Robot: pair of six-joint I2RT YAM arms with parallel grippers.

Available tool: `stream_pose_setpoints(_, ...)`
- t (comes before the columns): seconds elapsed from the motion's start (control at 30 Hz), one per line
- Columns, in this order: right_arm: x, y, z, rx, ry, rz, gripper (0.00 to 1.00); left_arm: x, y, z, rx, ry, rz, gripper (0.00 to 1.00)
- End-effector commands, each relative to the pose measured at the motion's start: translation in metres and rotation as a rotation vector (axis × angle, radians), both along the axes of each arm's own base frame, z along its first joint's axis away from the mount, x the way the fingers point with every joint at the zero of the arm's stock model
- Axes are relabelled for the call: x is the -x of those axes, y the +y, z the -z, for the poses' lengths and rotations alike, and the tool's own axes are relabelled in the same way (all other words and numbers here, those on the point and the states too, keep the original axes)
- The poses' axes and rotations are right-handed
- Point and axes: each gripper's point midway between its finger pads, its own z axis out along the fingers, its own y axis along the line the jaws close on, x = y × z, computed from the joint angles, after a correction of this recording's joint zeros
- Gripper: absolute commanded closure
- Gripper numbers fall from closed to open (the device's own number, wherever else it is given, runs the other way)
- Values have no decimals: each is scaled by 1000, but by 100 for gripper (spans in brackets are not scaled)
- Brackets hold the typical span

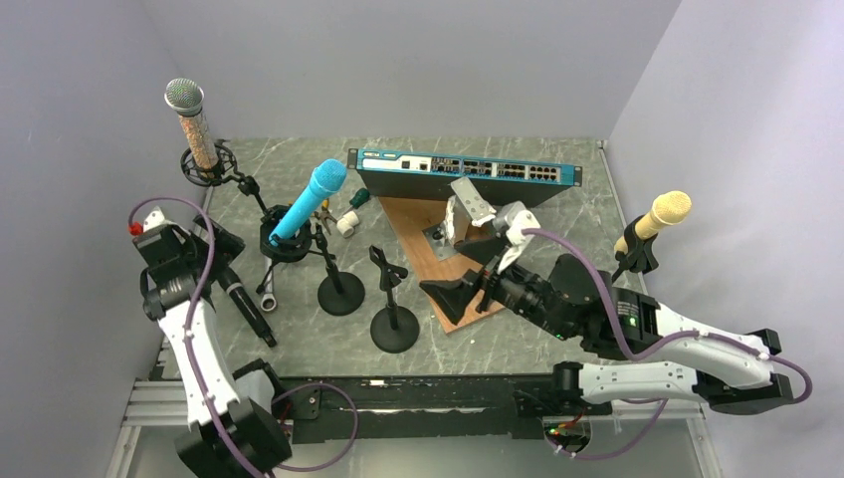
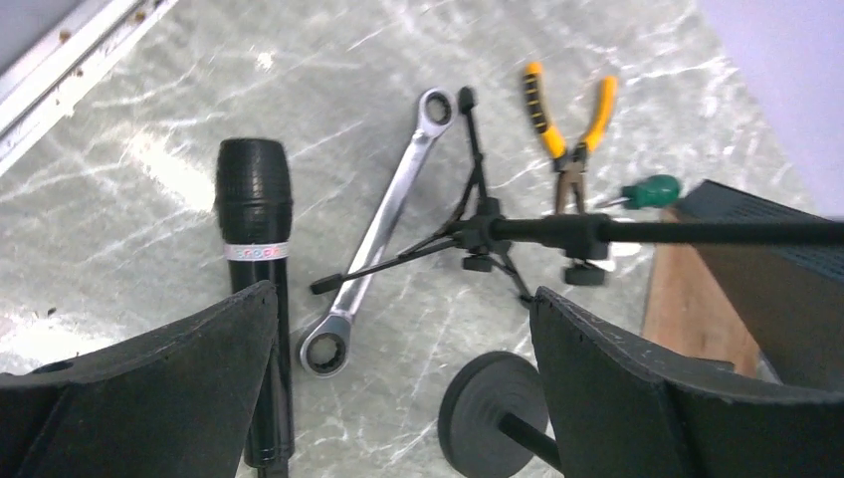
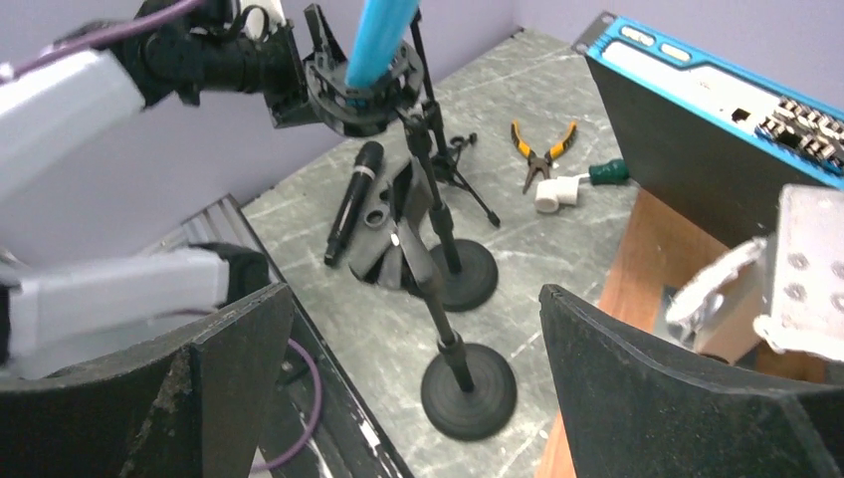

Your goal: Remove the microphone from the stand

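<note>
Blue microphone seated tilted in its stand. Left claw wide open, empty, angled down over table. Right claw open, apparently empty, reaching leftward.

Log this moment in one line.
black mic lying on table | blue mic in stand | left gripper open, empty | right gripper open, empty

- bench: grey-green marble, white veins
- microphone: bright cyan
- loose mic: black, white band
- far-left mic: silver grille, tan speckled body
- right-side mic: yellow
- pliers: yellow-orange and black grips
- screwdriver: green handle
- wrench: shiny silver
- switch box: blue front, black top
- board: brown wood
- my left pincer and right pincer: matte black
- my cables: purple
</note>
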Motion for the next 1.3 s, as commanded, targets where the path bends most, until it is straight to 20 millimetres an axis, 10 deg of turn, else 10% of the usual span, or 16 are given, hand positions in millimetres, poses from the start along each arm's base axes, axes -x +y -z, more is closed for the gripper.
stream_pose_setpoints(0.0, -2, 27, -17, 13, 17, -24, 8, 2, -18, -52, -81, -153, 99, 1)
stream_pose_setpoints(0.67, -40, 107, 26, 226, 72, -43, 49, 50, -74, -247, -438, -489, 288, 1)
stream_pose_setpoints(0.97, -48, 104, 72, 354, 110, 18, 71, 64, -135, -274, -429, -658, 587, 1)
stream_pose_setpoints(1.27, -36, 104, 135, 458, 221, -4, 83, 78, -147, -268, -493, -695, 660, 1)
